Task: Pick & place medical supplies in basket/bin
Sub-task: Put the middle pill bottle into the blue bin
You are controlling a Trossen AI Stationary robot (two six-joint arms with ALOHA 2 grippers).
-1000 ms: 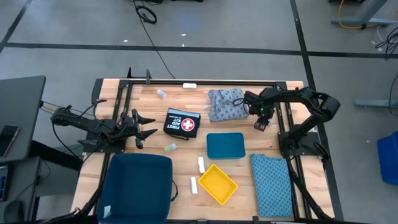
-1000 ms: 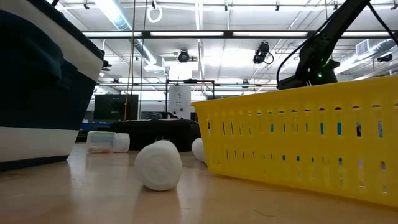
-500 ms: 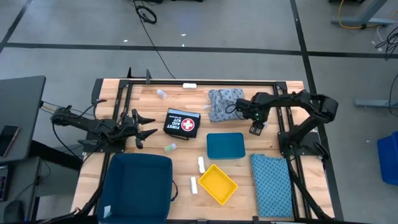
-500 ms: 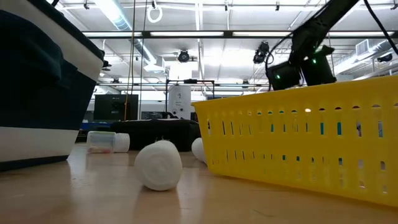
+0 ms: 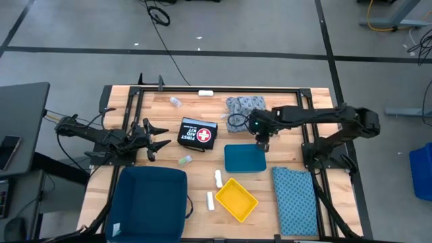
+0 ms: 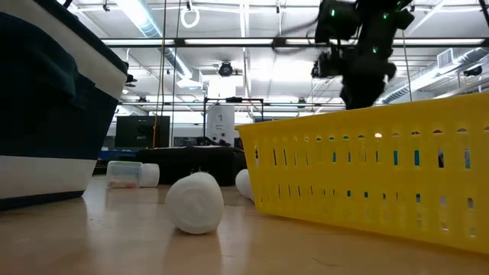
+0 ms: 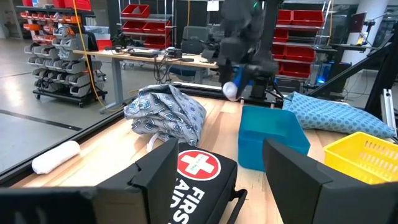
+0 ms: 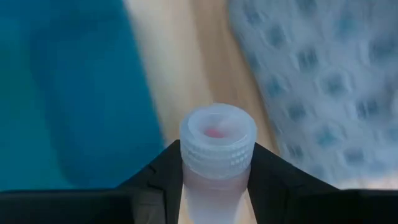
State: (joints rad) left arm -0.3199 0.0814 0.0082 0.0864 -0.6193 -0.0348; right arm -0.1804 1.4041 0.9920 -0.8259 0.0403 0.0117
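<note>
I see the wooden counter [image 5: 202, 145] carrying a large dark blue bin [image 5: 150, 202] at its near left. On the near right lies the flat blue patterned cloth [image 5: 293, 200]; the grey-blue cloth bundle [image 5: 243, 108] sits at the far side, just beside the right arm. A teal box [image 5: 244, 158] rests at the middle, with a yellow basket [image 5: 235, 199] nearer me and a black first aid kit [image 5: 198, 133] to its left.

My right gripper [image 5: 262, 138] hangs over the far edge of the teal box, clamped on 1 clear vial [image 8: 216, 146] with a ribbed cap, held upright between its fingers. My left gripper [image 5: 156, 138] waits at the left side, its jaws spread wide around nothing.

2 white rolls [image 5: 218, 178] lie beside the yellow basket. Another vial [image 5: 184, 160] lies near the kit, and 1 more [image 5: 175, 102] near the far edge.
</note>
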